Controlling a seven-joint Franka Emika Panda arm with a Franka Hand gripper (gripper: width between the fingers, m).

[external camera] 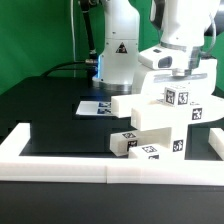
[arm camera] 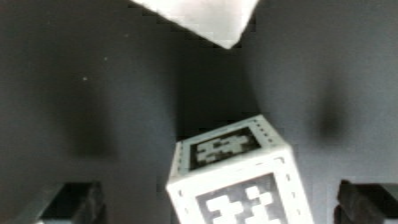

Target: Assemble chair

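Note:
The chair parts are chunky white blocks with black-and-white tags, piled at the exterior view's right (external camera: 160,125). A small tagged cube-like block (external camera: 172,96) stands on the table behind the pile. My gripper (external camera: 181,76) hangs just above it. In the wrist view the same tagged block (arm camera: 237,172) stands between my two dark fingertips (arm camera: 71,203), with a gap on each side. The gripper (arm camera: 217,205) is open and touches nothing. A white corner of another part (arm camera: 206,20) shows beyond the block.
The marker board (external camera: 98,104) lies flat on the black table left of the pile. A low white border wall (external camera: 70,166) runs along the front and sides. The robot base (external camera: 118,50) stands behind.

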